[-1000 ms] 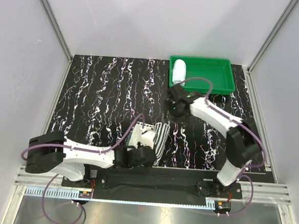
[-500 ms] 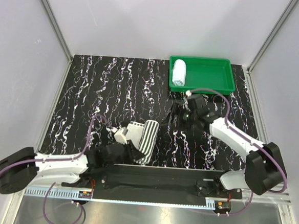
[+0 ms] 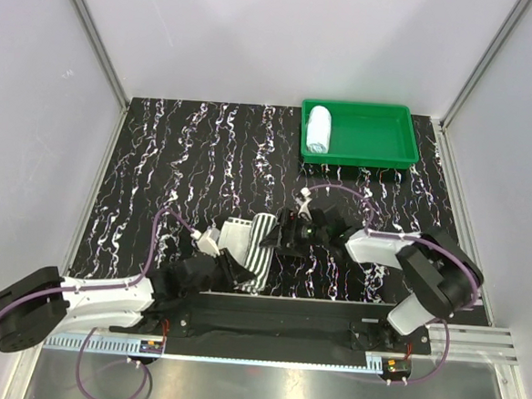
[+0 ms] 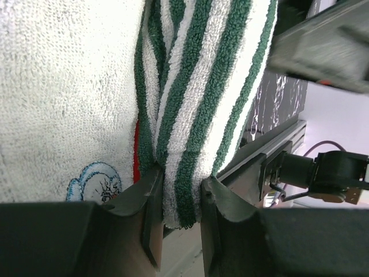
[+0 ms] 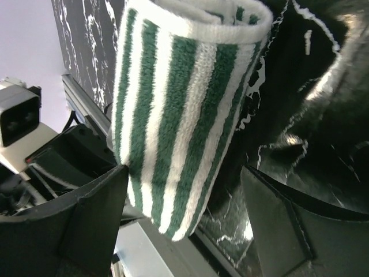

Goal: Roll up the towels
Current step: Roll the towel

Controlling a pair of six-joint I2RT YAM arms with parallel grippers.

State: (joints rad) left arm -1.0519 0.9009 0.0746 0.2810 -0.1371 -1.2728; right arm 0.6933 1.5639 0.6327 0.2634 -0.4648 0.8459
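Observation:
The striped towel [image 3: 263,242] lies partly rolled near the table's front edge. Its stripes look dark green and white in the wrist views [image 4: 196,98] [image 5: 173,109], and a white flap with a small print [image 4: 57,86] lies beside the roll. My left gripper [image 3: 243,273] [image 4: 180,205] is shut on the roll's near end. My right gripper [image 3: 280,238] [image 5: 184,213] is open at the roll's right side, its fingers [image 5: 86,225] wide apart around the roll's end. The pale blue towel [image 3: 318,128] lies rolled in the green tray [image 3: 375,139].
The green tray sits at the back right of the black marbled mat [image 3: 187,157]. The metal rail of the table's front edge [image 3: 276,314] runs just below the striped towel. Grey walls close in both sides.
My right arm has swung from beside the tray down and left to the striped towel, still open. My left arm has shifted slightly left and turned, keeping its grip on the towel.

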